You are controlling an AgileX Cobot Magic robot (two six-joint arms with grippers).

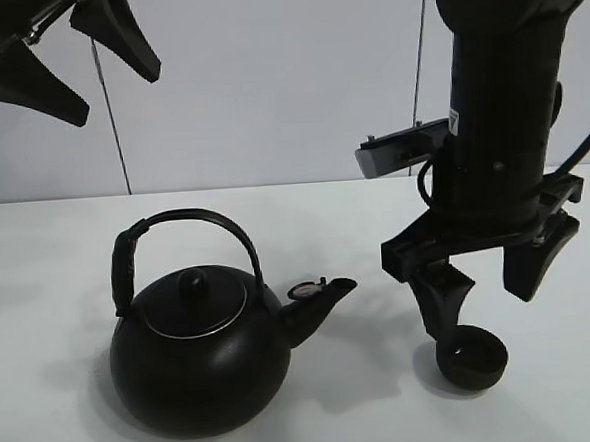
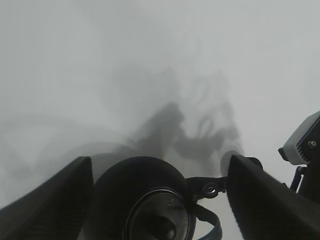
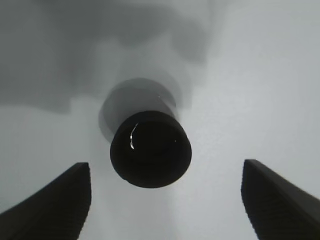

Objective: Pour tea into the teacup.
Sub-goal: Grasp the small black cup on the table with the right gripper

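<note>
The teacup [image 1: 472, 362], a tiny round black handleless cup, stands upright on the white table at the front right. My right gripper [image 1: 485, 304] hangs open just above it, one finger on each side, not touching. In the right wrist view the teacup [image 3: 151, 150] lies between the open fingers of the right gripper [image 3: 165, 167]. The big black kettle [image 1: 198, 357] with arched handle stands left of the cup, its spout [image 1: 320, 302] pointing toward it. My left gripper [image 1: 115, 97] is open and empty, high above the kettle. It also shows open in the left wrist view [image 2: 160, 164], over the kettle [image 2: 145, 200].
The white table [image 1: 57, 256] runs to a white back wall. The right arm's grey wrist camera [image 1: 401, 146] sticks out above the cup; it also shows in the left wrist view [image 2: 302, 142]. A gap of bare table lies between spout and cup.
</note>
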